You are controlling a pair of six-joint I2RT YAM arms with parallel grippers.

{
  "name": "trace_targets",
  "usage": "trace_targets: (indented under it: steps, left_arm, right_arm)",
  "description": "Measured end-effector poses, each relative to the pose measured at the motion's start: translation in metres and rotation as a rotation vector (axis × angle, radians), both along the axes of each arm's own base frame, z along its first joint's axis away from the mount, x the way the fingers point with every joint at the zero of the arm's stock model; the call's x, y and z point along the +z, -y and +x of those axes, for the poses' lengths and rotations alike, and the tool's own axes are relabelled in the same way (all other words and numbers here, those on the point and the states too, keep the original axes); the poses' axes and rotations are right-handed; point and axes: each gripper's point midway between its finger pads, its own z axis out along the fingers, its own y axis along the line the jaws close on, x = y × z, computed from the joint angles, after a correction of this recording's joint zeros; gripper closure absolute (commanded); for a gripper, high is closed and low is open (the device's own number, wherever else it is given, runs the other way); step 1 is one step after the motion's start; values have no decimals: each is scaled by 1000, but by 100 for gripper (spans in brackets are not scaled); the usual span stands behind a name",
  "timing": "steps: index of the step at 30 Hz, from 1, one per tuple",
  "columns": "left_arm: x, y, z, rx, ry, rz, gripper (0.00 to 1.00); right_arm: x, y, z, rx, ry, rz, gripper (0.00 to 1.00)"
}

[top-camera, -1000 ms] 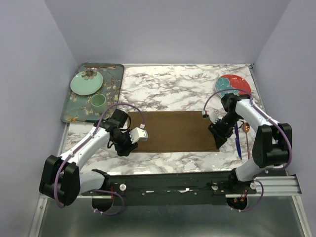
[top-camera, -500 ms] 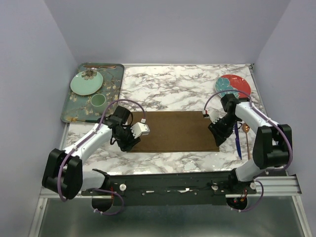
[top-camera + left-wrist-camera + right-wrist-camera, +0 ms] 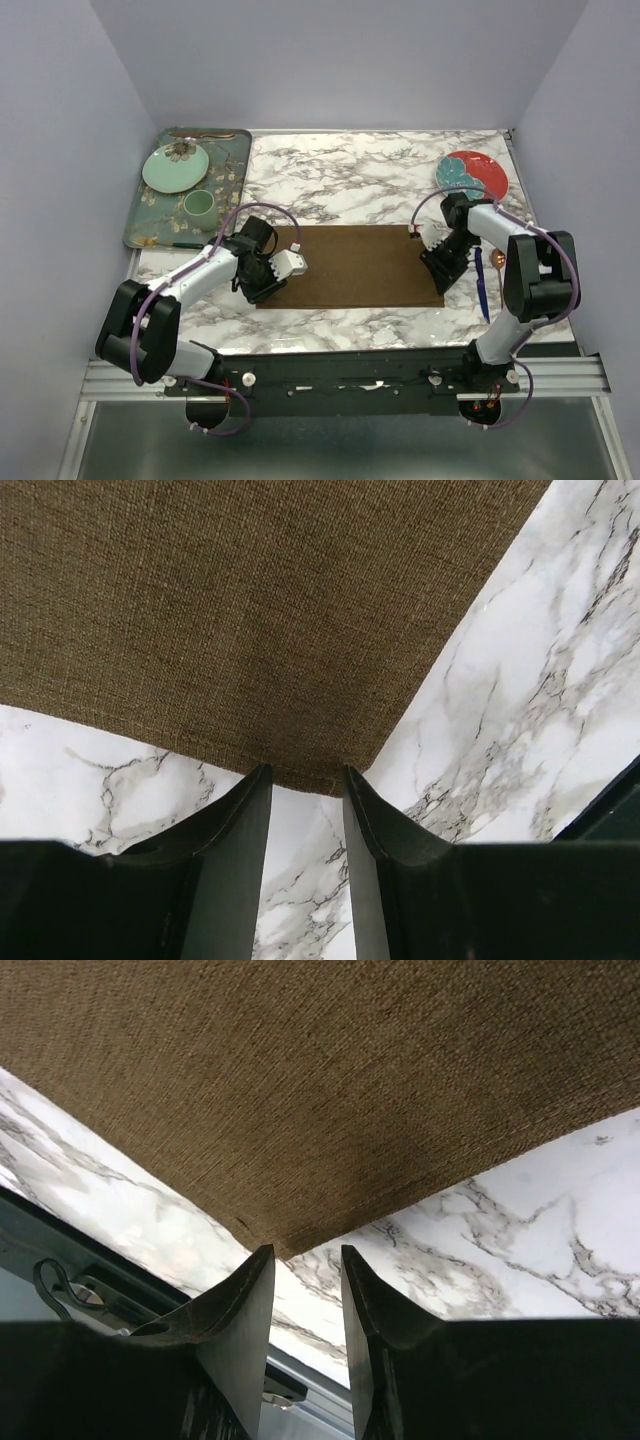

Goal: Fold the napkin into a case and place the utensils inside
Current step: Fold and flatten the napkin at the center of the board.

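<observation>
left gripper (image 3: 306,772), right gripper (image 3: 306,1250) narrower, napkin (image 3: 350,265) corners

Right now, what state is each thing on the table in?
Napkin, flat, a wide rectangle.
Left jaws, open at its near-left corner.
Right jaws, open at its near-right corner.
Blue utensil, lying outside the napkin.
Copper spoon, lying beside it.
Cup, upright on the tray.
</observation>
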Motion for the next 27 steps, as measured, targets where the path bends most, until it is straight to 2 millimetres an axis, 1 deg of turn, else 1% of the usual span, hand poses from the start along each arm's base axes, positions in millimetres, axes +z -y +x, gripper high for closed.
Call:
trace_targets:
  steps: [4,7,9,10,11,13,14,17,24,27]
  left_arm:
    - [-1,-3,0,2,4,16,53]
    - [3,-3,0,3,7,15,51]
    - [17,1,5,11,43,-12,51]
    - [20,3,7,12,53,-20,51]
    - [31,7,13,14,87,-43,51]
    - [46,15,23,15,132,-77,50]
    - [49,17,26,13,143,-85,50]
    - [48,19,26,14,141,-89,49]
    - [37,20,16,13,111,-82,49]
    - [35,21,13,13,105,-79,49]
  right_arm:
    - [-4,1,0,-5,-14,-11,60]
    - [2,0,4,-6,-9,-4,59]
    - [12,-3,10,-7,27,12,60]
    - [19,-4,13,-7,49,21,60]
    - [29,-6,16,-8,76,31,60]
    - [38,-7,19,-9,101,39,60]
    - [39,-8,19,-11,103,42,59]
    - [35,-8,13,-33,75,37,57]
    - [17,-7,-19,-116,-36,10,57]
    - [11,-5,-22,-142,-60,-11,57]
